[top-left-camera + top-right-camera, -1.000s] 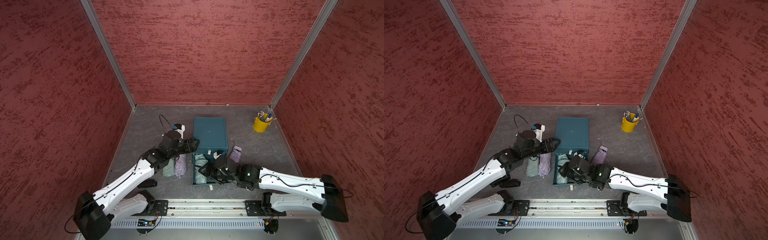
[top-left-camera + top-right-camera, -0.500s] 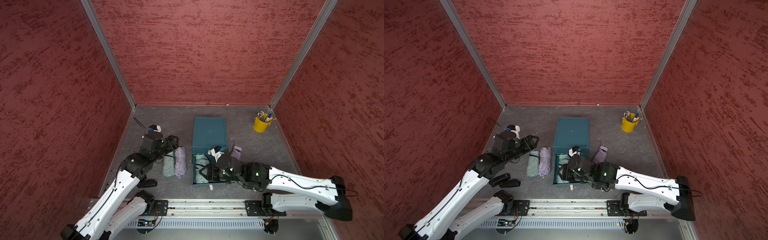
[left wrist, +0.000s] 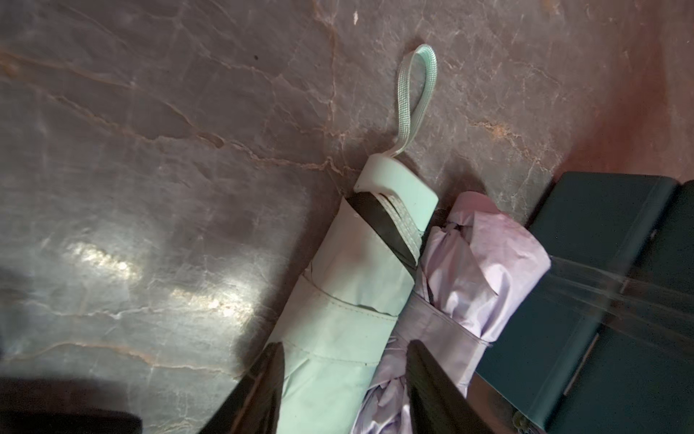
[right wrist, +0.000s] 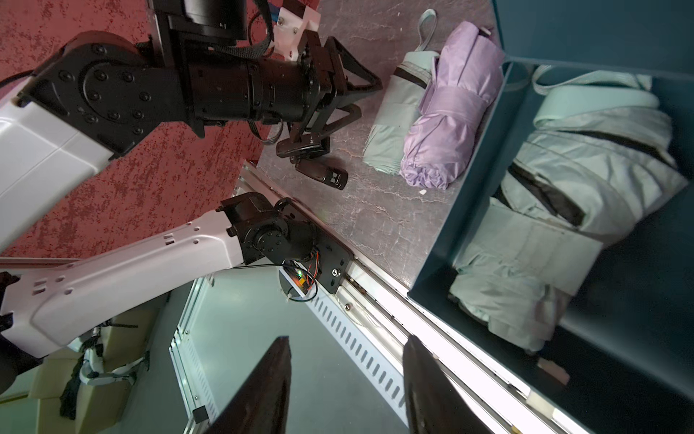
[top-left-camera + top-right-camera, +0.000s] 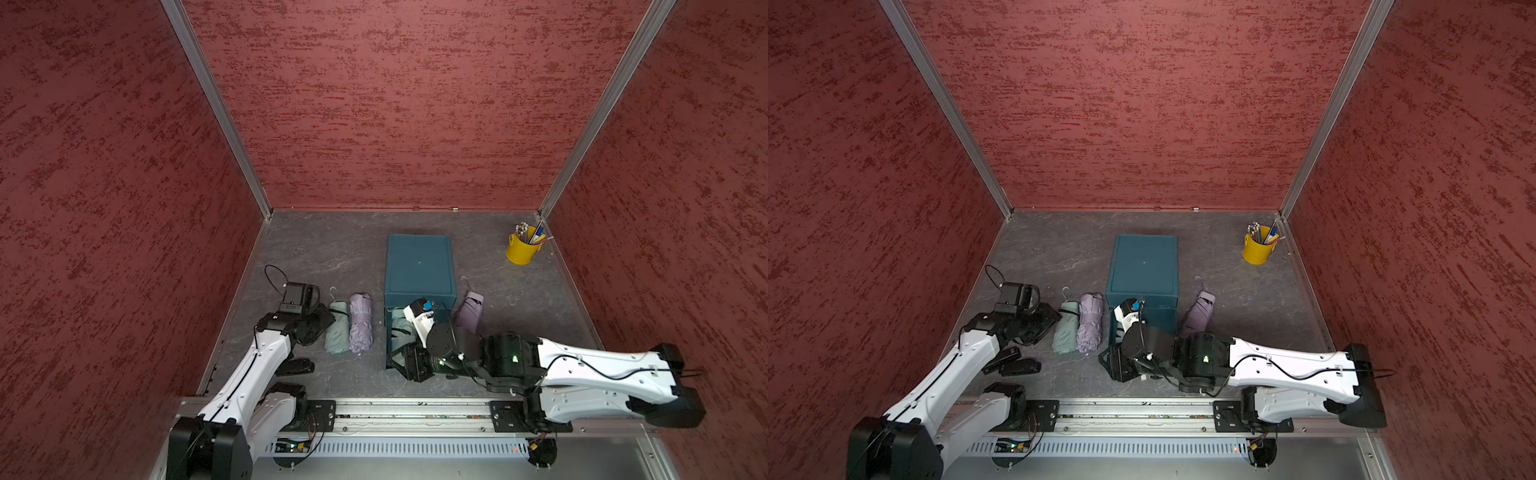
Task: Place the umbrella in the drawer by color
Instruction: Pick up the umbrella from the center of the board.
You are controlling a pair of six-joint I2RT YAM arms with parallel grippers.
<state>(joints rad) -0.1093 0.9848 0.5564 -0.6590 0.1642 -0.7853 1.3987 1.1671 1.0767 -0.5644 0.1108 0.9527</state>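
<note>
Outer umbrella (image 5: 337, 330) touches inner umbrella (image 5: 360, 324) left of the drawer (image 4: 473, 180). Stowed umbrella (image 4: 563, 210), perhaps two, lies inside. Right umbrella (image 5: 469, 311) lies beside the cabinet (image 5: 419, 266). The cup (image 5: 521, 251) stands back-right.

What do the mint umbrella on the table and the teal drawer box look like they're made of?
Mint umbrella: thin matte fabric, judging by its creases and folds; the handle looks like smooth plastic. Teal drawer box: rigid, smooth panels with a slight sheen, probably painted metal or plastic; unclear which.
</note>
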